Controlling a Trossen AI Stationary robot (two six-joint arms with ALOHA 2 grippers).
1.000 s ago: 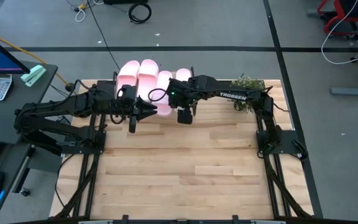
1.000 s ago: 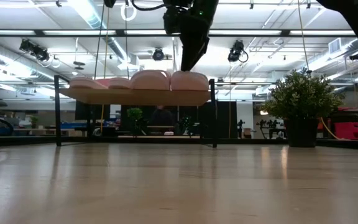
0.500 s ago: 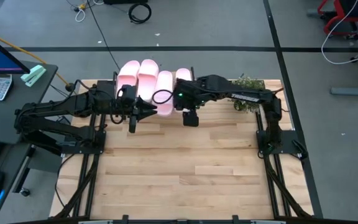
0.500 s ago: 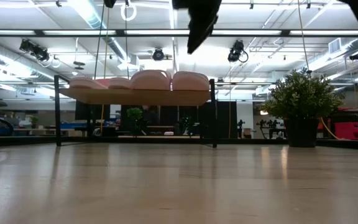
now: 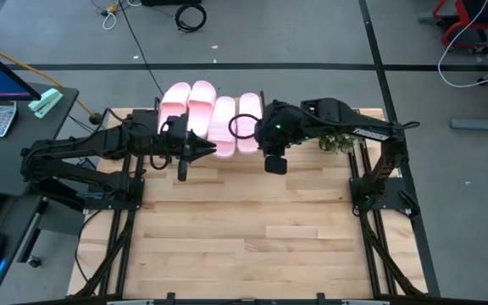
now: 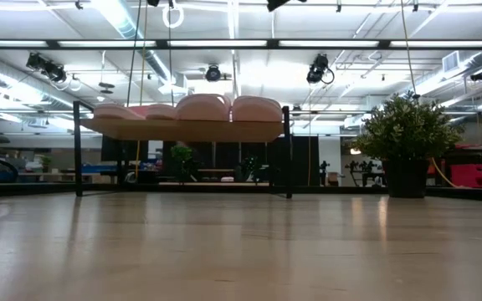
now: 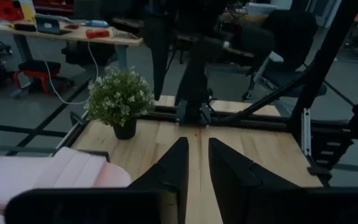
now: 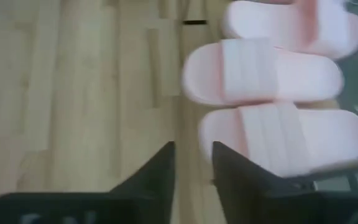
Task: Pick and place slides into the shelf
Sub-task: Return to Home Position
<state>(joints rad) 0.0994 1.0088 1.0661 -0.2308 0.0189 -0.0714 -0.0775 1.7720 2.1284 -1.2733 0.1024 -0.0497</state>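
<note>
Several pale pink slides (image 5: 213, 112) lie side by side, soles down, on the shelf's wood plank (image 6: 182, 130) at the table's far edge; in the low view they show as humps (image 6: 201, 107) above the plank. My right gripper (image 5: 265, 142) hangs high beside the rightmost slide (image 5: 250, 119), pointing down. Its fingers (image 8: 192, 162) are a narrow gap apart with nothing between them, and the slides (image 8: 263, 71) lie beyond them. My left gripper (image 5: 210, 151) hovers level at the slides' near ends. It points toward the table's right, with a narrow gap (image 7: 197, 155) and nothing in it.
A small potted plant (image 5: 337, 135) stands on the table's far right, right of the shelf (image 6: 404, 134). The shelf's thin black legs (image 6: 289, 150) stand on the tabletop. Bare wood (image 5: 252, 229) fills the table's near half.
My right gripper has risen from just above the rightmost slide, out of the low view's top, and drawn back toward the table's right edge. The rightmost slide now shows whole on the shelf. The slides have stayed in place.
</note>
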